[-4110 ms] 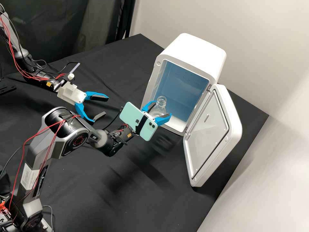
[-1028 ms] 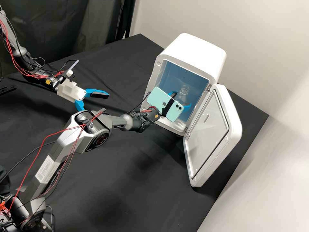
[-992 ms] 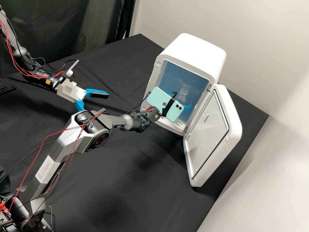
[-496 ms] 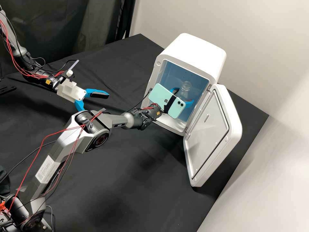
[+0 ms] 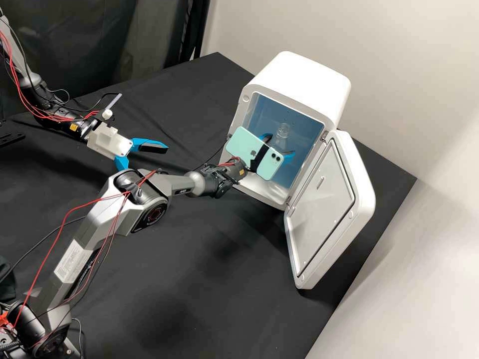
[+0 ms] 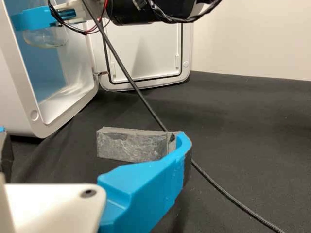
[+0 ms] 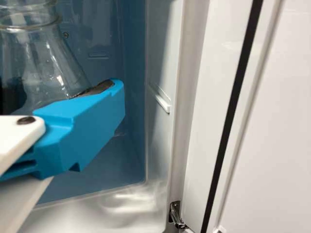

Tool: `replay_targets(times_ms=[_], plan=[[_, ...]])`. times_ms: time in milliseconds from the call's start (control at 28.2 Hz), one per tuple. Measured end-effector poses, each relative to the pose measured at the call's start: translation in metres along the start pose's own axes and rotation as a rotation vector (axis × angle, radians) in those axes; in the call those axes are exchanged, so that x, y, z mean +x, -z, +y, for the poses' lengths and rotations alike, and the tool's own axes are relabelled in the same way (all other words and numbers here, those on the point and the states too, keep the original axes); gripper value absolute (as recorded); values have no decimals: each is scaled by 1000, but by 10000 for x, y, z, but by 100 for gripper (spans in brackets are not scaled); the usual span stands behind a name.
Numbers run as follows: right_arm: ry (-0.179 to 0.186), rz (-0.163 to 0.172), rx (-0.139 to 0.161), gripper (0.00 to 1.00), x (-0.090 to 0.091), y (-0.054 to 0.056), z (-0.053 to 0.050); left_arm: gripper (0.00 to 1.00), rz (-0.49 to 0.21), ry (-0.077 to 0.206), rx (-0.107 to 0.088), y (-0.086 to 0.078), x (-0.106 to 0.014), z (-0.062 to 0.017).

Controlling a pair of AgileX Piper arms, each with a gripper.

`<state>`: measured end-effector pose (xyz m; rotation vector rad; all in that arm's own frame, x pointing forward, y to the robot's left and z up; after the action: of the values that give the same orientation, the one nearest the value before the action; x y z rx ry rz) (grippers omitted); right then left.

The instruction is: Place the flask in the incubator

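High view puts my right gripper (image 5: 279,146) inside the open incubator (image 5: 299,82), which stands near the right edge of the bench (image 5: 224,279). My blue fingers (image 7: 82,126) are clamped on the cone of the glass flask (image 7: 39,63). It sits upright between them, raised off the chamber floor. My left gripper (image 5: 149,159) hangs spread wide and empty above the bench's left part, well apart from the incubator.

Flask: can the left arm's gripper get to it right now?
Probably not. The flask is inside the incubator, clamped in the right gripper, and the right arm blocks the opening. The left gripper hangs open, well back over the bench.
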<state>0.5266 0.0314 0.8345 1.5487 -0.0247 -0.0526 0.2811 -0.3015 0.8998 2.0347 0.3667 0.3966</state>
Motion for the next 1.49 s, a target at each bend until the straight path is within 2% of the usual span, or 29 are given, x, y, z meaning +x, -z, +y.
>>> replay_targets(times_ms=[177,248,425,531,815,992,1205,1488], plan=[[-3,22,0,0,41,122,21,100,0,0,0,0,0,0],[-1,29,-1,0,61,145,-2,100,0,0,0,0,0,0],[9,28,-1,0,120,152,-43,100,0,0,0,0,0,0],[25,13,-1,0,132,146,-51,100,2,0,0,6,-1,1],[10,42,-11,0,200,260,-20,100,10,-2,-2,33,-4,7],[19,34,-13,0,264,263,-22,100,10,-2,-2,33,-4,7],[12,41,-30,0,307,288,2,100,10,-2,-2,33,-4,7],[8,45,-32,0,331,290,3,100,9,-6,-2,32,2,17]])
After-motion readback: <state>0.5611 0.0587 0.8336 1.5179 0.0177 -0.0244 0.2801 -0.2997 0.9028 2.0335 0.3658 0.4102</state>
